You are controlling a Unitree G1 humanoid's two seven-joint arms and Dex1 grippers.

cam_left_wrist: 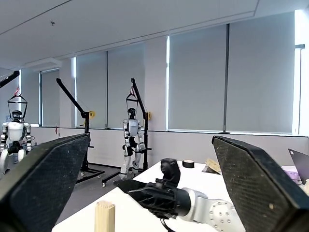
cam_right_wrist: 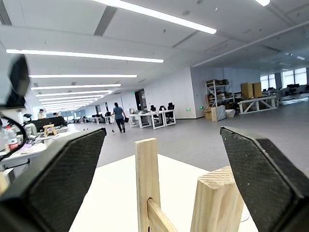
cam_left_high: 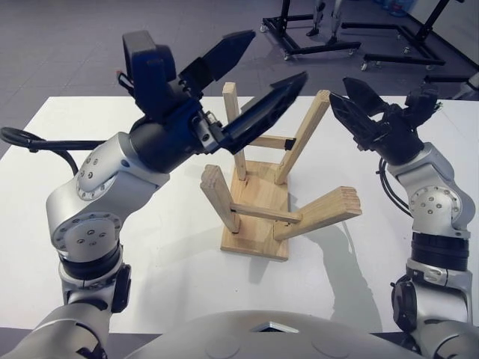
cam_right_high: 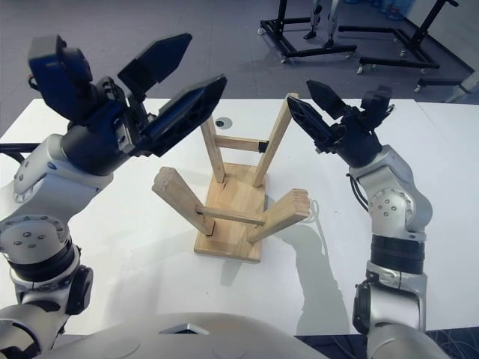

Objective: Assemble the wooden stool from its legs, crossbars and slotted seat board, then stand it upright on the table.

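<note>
On the white table (cam_left_high: 150,262), one wooden stool (cam_left_high: 258,213), assembled but inverted on its seat board (cam_left_high: 263,196); left gripper (cam_left_high: 277,56) and right gripper (cam_right_high: 299,92), both wide open and empty, hovered by its far legs (cam_left_high: 305,134), apparently poised to right it.

Nothing legible
No lettering, numbers or labels can be read on the stool (cam_left_high: 254,238) or the table (cam_left_high: 172,250).

I note stool (cam_left_high: 258,235): pale bare wood, matt, grain showing, leg ends rougher. Table (cam_left_high: 187,254): white, smooth, matt. Finger pads (cam_right_wrist: 63,179): black, rough-textured.
</note>
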